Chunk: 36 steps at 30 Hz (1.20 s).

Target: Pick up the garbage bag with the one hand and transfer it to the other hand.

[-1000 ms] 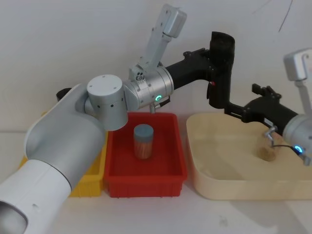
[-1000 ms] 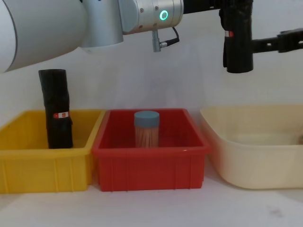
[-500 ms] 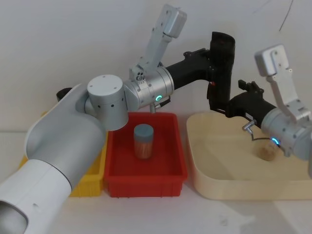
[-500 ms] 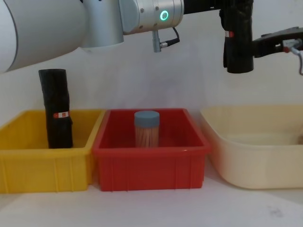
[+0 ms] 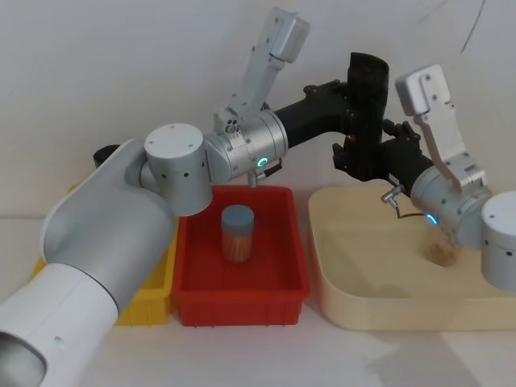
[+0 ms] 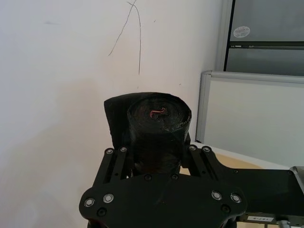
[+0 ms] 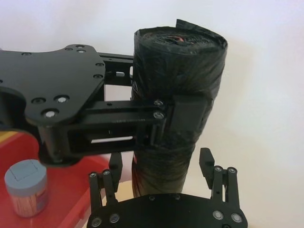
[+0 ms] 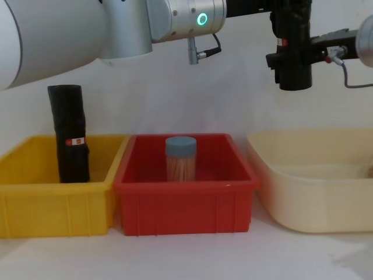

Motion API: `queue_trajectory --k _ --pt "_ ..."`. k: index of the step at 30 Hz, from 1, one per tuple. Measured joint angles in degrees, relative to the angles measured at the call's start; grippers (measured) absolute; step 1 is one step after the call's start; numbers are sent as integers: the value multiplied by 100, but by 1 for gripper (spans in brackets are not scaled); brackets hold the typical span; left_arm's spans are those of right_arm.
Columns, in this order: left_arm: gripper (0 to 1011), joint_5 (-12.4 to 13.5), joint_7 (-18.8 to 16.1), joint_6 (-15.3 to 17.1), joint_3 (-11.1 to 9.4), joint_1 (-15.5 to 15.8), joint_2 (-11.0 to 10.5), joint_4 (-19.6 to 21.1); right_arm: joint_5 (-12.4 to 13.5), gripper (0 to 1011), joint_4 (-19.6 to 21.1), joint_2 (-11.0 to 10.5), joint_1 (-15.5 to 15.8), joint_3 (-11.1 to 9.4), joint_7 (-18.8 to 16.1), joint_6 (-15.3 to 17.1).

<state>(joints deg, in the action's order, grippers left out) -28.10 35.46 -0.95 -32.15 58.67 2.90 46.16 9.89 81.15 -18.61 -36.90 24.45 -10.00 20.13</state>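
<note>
The garbage bag is a black roll held upright in the air, above the left part of the beige tub. My left gripper, on the green-ringed arm, is shut on the garbage bag's middle. From the left wrist I look onto the garbage bag's top end. My right gripper, on the blue-ringed arm, is open. Its fingers stand either side of the bag's lower part, with small gaps.
A twin black roll stands in the yellow bin. A blue-lidded jar stands in the red bin. The beige tub at the right holds a small brown piece.
My right gripper has swung left over the tub and now straddles the bag's lower part. The left arm and the bag have stayed still.
</note>
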Motion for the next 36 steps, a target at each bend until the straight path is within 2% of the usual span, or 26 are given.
queue_trajectory --k 8,18,21,28,34,36 --pt "498 0 0 0 0 0 -1 0 -85 864 -114 77 -89 44 55 -42" --pt "498 0 -1 0 0 -1 0 0 -141 547 -196 132 -150 78 93 -69" --pt "498 0 -1 0 1 -1 -1 0 -150 518 -209 141 -158 83 101 -75" --pt "503 0 -2 1 1 -1 -1 1 -163 518 -228 155 -172 93 112 -82" --pt "640 0 0 0 0 -1 0 1 -169 517 -236 162 -178 96 114 -86" --pt "724 0 0 0 0 -1 0 1 -169 517 -237 161 -178 94 114 -86"
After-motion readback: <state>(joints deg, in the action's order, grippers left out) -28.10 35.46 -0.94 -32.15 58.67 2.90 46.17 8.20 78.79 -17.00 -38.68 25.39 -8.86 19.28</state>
